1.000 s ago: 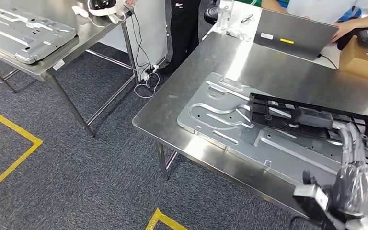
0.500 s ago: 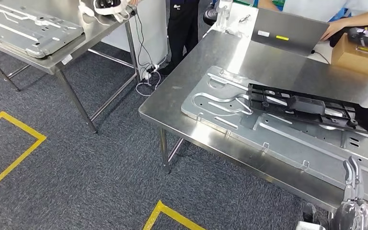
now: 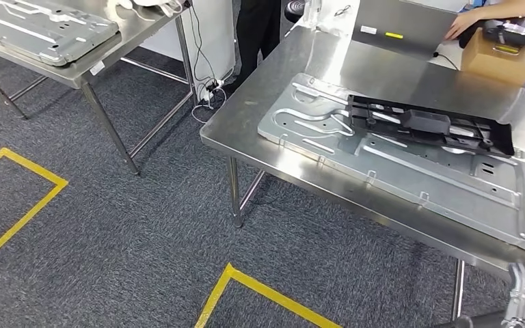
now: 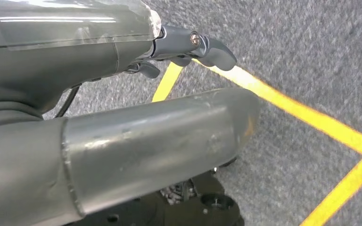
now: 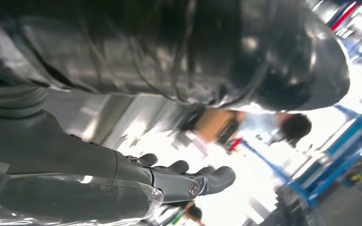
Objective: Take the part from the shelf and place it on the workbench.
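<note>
**Black part lies on the workbench; both hands carry nothing**

You can see the long black plastic frame part (image 3: pixel 429 127) lying flat on the large stamped silver sheet-metal panel (image 3: pixel 396 171), which itself rests on the stainless steel workbench (image 3: pixel 260 137). Judged from how it lies, the placing step looks done.

If you need to take it up again, treat it as light but not rigid: it is long, thin and full of openings, so it will likely flex or sag if lifted by one end. Take hold near the raised solid block at its middle, or along one long rail, where there is more material to grip. Smooth plastic on bare metal will probably slide easily, so expect it to skate if nudged sideways, and avoid squeezing the thin ribs.

Your left hand (image 4: pixel 188 47) hangs over the grey carpet (image 4: pixel 311 56) with its yellow floor tape (image 4: pixel 292 108), fingers loosely curled, gripping nothing. Your right hand (image 5: pixel 184 181) also holds nothing, its fingers extended side by side.

A second metal panel (image 3: pixel 41 31) lies on the far table.
</note>
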